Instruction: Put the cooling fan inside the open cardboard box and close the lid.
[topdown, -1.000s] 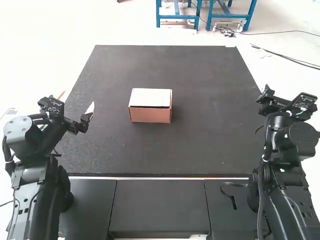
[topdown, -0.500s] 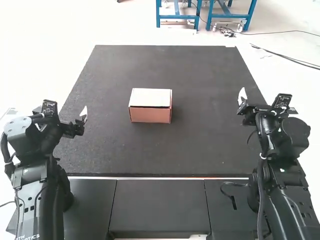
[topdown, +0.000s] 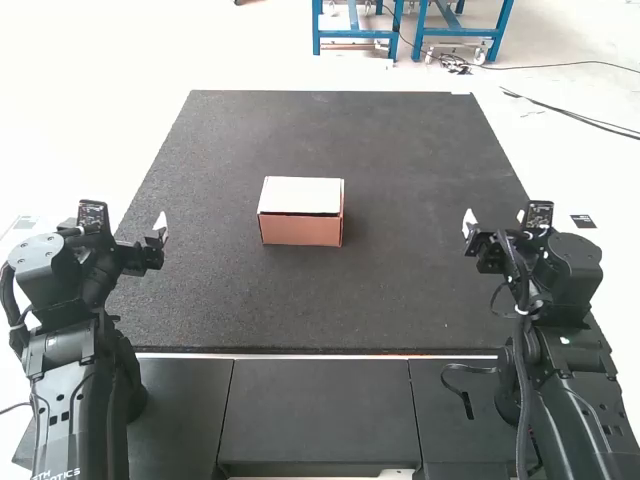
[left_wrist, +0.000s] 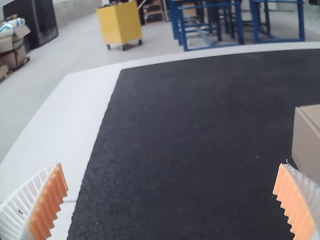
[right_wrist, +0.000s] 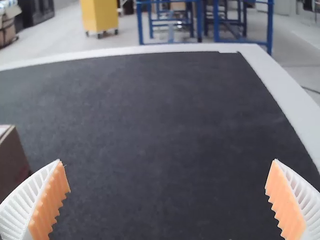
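While the small brown cardboard box (topdown: 300, 212) is sitting near the middle of the black, rough-textured rectangular mat (topdown: 410, 170), with its pale top lying flat and shut, both arms are standing at the near corners of that mat, well apart from the box. The mat is covering most of the white tabletop (left_wrist: 75, 125), which is showing as a pale border along the mat's edge.

The left tool (topdown: 155, 238) is hanging over the near left edge of the mat, pointing forward toward the far side of the mat and touching nothing. In the left wrist view, the left tool (left_wrist: 170, 205) is spread wide, its ribbed white fingers (left_wrist: 30, 205) and orange pads (left_wrist: 292, 200) standing far apart with bare mat between them, and one brown wall of the box (left_wrist: 307, 140) is showing just beyond one finger.

The right tool (topdown: 472, 236) is hanging over the near right part of the mat, likewise facing forward and gripping nothing. In the right wrist view, the right tool (right_wrist: 165, 200) is also spread wide, with open mat lying between its two padded fingers, and a dark brown corner of the box (right_wrist: 11, 160) is peeking in beside one of them.
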